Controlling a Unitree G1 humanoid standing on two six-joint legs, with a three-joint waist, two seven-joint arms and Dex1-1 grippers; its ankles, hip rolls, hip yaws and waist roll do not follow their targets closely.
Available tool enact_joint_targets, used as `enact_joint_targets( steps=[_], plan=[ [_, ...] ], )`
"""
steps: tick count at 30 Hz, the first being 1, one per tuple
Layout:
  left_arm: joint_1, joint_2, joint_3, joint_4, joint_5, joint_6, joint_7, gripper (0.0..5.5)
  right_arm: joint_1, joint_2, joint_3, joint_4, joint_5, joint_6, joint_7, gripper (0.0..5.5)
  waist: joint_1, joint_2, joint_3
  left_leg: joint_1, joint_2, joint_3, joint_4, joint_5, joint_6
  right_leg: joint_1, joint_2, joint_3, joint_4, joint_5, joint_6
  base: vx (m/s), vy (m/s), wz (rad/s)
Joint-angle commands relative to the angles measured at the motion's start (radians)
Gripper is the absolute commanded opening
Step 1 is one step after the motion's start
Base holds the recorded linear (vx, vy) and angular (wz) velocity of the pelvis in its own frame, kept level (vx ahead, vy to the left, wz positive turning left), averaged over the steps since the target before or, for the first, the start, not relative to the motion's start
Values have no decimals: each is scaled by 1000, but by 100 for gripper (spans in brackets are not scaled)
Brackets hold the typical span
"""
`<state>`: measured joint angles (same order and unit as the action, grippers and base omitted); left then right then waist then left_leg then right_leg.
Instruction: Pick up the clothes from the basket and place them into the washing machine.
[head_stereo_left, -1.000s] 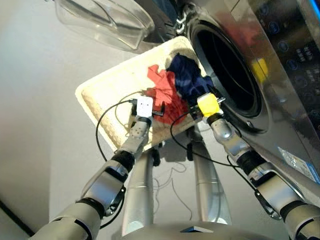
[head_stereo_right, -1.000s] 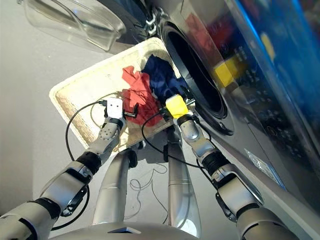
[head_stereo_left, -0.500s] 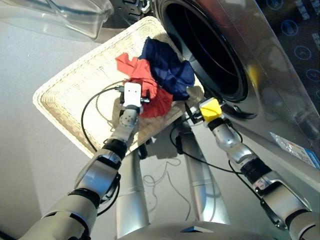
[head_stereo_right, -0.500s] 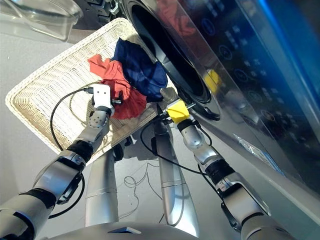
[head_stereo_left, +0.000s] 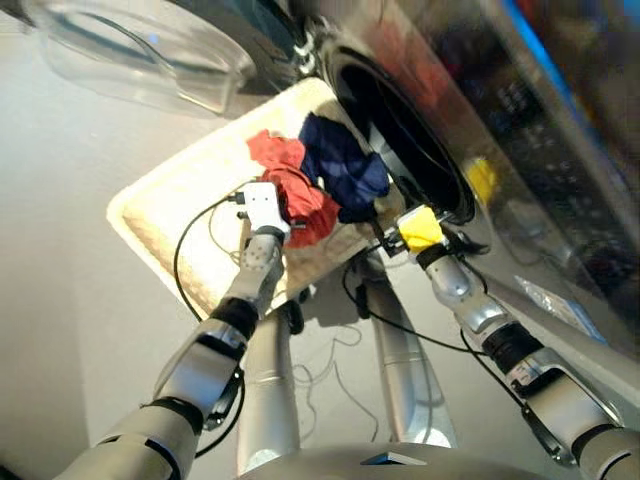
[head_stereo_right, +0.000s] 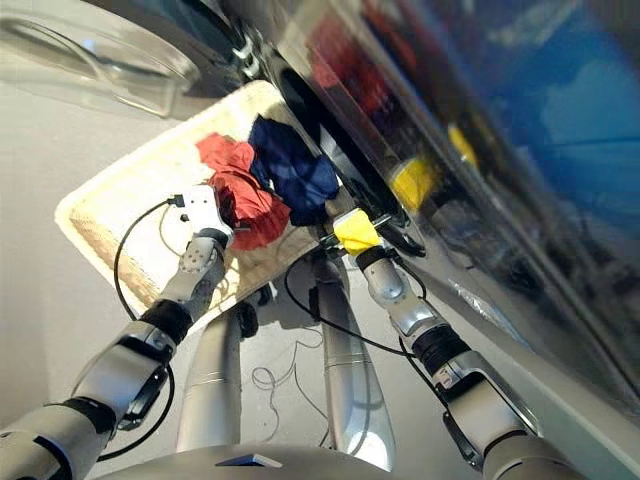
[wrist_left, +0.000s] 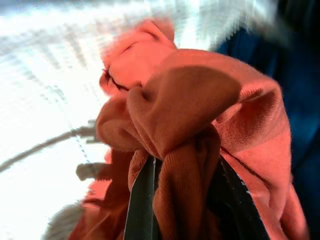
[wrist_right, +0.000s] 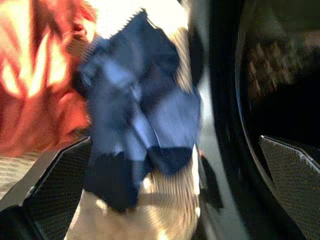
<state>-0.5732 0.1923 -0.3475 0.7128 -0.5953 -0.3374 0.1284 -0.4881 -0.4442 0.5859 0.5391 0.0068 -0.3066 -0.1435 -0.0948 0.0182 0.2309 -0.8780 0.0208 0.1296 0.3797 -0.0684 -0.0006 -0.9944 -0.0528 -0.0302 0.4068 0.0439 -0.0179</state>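
- Head views: basket (head_stereo_left: 160, 205), cream-white, raised off the floor (head_stereo_left: 60, 300) just beside the washing machine (head_stereo_left: 520, 150). It holds a red garment (head_stereo_left: 300, 195) and a navy garment (head_stereo_left: 345, 170), the two touching, both at the end nearest the drum mouth (head_stereo_left: 400, 150). The other end of the basket is bare.
- Head views: washer door (head_stereo_left: 150, 60), clear bulging glass, swung open beyond the basket.
- Head views: left claw (head_stereo_left: 285, 215) at the red garment; right claw (head_stereo_left: 385, 235) at the basket's near corner, beside the navy garment and below the drum mouth.
- Left wrist view: left claw closed on a bunched fold of the red garment (wrist_left: 190, 130); a black finger (wrist_left: 142, 205) shows on each side of the fold. Navy cloth (wrist_left: 300, 100) alongside, basket weave (wrist_left: 45, 65) behind.
- Right wrist view: right claw (wrist_right: 175, 180) spread wide, holding nothing. Between its fingers (wrist_right: 55, 180) lies the navy garment (wrist_right: 135, 120) in the basket, red garment (wrist_right: 35, 85) next to it, dark drum mouth (wrist_right: 280, 75) on the other side.
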Motion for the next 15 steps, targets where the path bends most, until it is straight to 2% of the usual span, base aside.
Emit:
enact_joint_targets(
  steps=[1, 4, 7, 15],
  plan=[
    [38, -9, 15, -93, -72, -62, -58, 0, -24, -6, 37, 2, -121, -11, -12, 550, 32, 36, -41, 42, -41, -17, -79, 11, -10, 129, 4, -39, -164, 52, 92, 41, -38, 251],
    [98, 0, -2, -221, -127, -58, -103, 0, -48, -18, 86, 3, -218, -5, -15, 550, 53, 45, -42, 100, -58, -30, -115, 28, -11, 186, -3, -49, -184, 51, 93, 0, 0, 0],
    [132, 4, -18, -297, -170, -43, -139, 0, -76, -24, 121, 0, -281, -3, -19, 550, 67, 53, -41, 125, -67, -37, -116, 28, -5, 210, -3, -53, -180, 45, 89, 0, 0, 0],
    [177, 23, -61, -424, -246, -23, -190, 0, -153, -39, 201, -82, -334, -15, 13, 550, 92, 67, -51, 133, -73, -47, -117, 30, 3, 220, -6, -54, -172, 36, 86, 0, 0, 0]
  ],
)
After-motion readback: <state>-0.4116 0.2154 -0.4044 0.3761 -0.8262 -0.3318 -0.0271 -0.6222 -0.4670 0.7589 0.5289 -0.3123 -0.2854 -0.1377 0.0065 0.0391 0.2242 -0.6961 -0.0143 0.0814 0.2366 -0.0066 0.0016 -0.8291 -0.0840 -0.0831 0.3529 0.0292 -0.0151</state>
